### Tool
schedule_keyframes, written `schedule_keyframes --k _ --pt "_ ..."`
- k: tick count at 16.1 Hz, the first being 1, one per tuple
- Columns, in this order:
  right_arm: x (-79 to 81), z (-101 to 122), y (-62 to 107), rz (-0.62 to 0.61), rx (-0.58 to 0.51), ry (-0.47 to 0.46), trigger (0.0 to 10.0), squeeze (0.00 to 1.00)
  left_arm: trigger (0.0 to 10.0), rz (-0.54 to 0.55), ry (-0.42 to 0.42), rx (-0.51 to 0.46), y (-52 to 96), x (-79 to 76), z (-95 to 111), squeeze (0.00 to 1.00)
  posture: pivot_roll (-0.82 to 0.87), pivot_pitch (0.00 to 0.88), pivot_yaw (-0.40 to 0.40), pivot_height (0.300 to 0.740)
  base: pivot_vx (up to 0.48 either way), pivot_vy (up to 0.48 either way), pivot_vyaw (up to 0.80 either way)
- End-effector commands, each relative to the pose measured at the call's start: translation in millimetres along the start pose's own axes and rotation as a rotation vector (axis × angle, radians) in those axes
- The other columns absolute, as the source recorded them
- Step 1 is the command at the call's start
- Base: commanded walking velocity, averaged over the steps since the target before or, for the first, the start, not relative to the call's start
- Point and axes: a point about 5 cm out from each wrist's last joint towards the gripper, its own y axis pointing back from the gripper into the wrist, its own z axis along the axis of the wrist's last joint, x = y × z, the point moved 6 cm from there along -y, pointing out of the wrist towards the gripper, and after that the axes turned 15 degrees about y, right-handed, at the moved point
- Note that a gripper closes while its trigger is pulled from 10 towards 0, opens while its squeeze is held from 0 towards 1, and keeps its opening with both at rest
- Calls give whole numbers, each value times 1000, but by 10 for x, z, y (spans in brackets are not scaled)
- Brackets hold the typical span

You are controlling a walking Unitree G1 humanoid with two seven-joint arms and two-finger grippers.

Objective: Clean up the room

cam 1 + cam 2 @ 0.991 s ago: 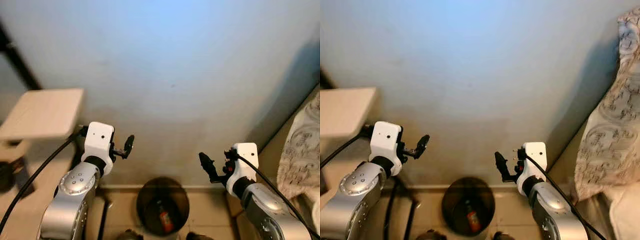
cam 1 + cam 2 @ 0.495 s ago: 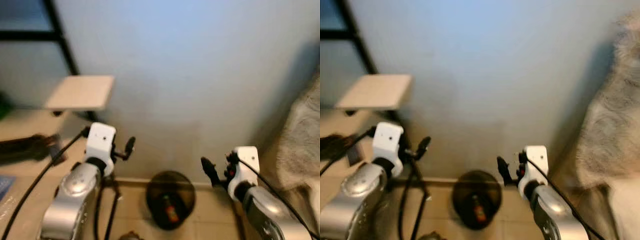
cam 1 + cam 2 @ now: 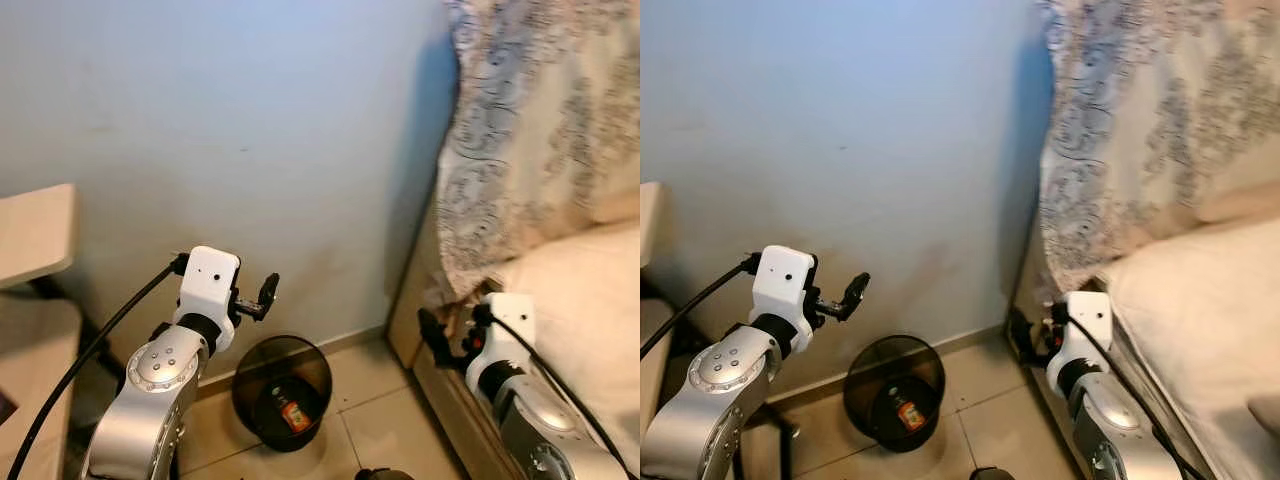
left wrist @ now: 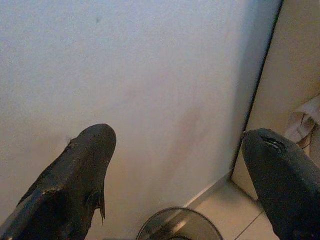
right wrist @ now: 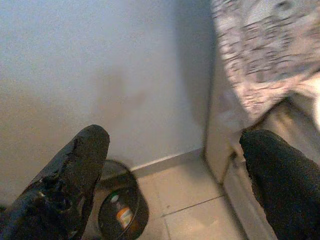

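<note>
The head camera has swung toward the robot's right since a second ago: the light wooden table top (image 3: 35,232) that sat at mid-left has slid to the picture's left edge, and the patterned bedspread (image 3: 520,140), before only a sliver at the right, now takes up the upper right, draped over a cream mattress (image 3: 590,300). The things themselves have not moved; the arms hold the same raised pose.

The left gripper (image 3: 266,296) is held up before the pale blue wall (image 3: 230,120), its two black fingers (image 4: 80,175) spread wide with nothing between them. The right gripper (image 3: 432,334) hangs beside the bed's corner, fingers (image 5: 70,175) likewise parted and empty.

On the beige tiled floor (image 3: 380,420), against the skirting, stands a dark round waste bin (image 3: 281,389), below and between the two grippers and touched by neither. Inside it lies a small item with an orange-red label (image 3: 292,416), perhaps a bottle; it is too small to tell. A black cable (image 3: 90,350) runs from the left wrist down along the arm.
</note>
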Motion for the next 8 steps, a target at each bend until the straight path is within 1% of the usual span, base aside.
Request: schedule_keyframes --k 1,2,3,5,8 --pt "-74 134 22 -36 -54 -6 10000 0 10000 23 4 -23 6 57 39 0 5 0 28 740 0 0 -781" --pt "-115 205 19 -56 -83 -9 10000 0 10000 32 22 -43 7 87 88 0 4 0 28 740 0 0 -781" --pt "-123 234 18 -60 -95 -8 10000 0 10000 34 27 -48 7 95 101 0 4 0 28 740 0 0 -781" --pt "-146 294 11 -76 -118 -8 10000 0 10000 54 8 -71 6 141 153 0 1 0 30 740 0 0 -778" --pt "-159 306 3 -83 -121 -7 10000 0 10000 66 -1 -84 -3 157 175 0 4 0 29 740 0 0 -781"
